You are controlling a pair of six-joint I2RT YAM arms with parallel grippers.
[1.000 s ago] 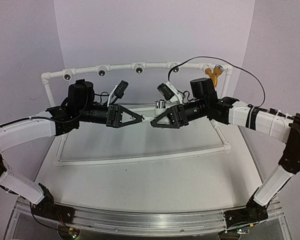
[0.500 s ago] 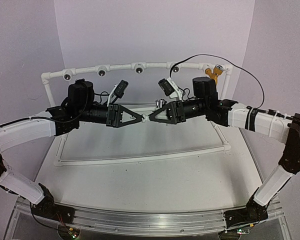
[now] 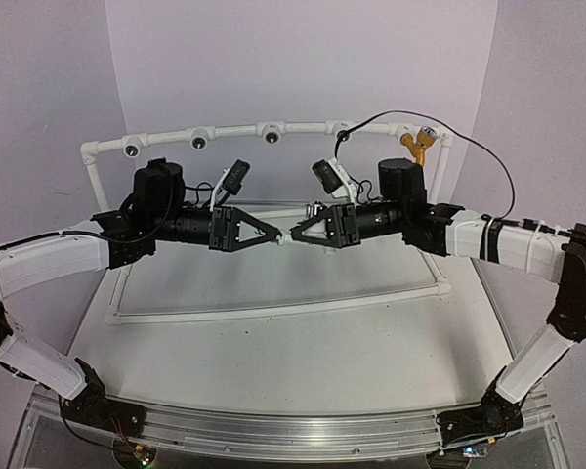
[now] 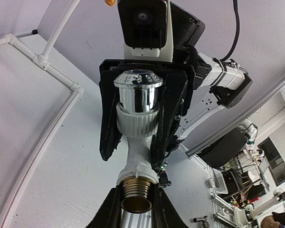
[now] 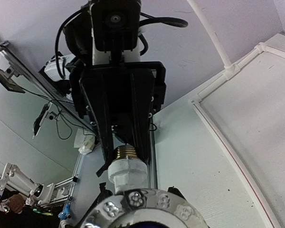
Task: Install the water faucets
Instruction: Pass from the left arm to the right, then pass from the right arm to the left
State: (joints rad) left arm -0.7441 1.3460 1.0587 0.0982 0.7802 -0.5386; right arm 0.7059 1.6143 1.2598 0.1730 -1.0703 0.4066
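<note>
Above the table (image 3: 273,342), left pincer (image 3: 275,234) and right pincer (image 3: 294,235) both clamp the white faucet (image 4: 135,128). The yellow faucet (image 3: 417,147) looks fitted on the pipe frame (image 3: 234,130), the white one not yet.

Your arms reach in level from left and right. Your left gripper (image 3: 276,235) and right gripper (image 3: 294,235) meet tip to tip, both pinching the white faucet (image 4: 137,151).
</note>
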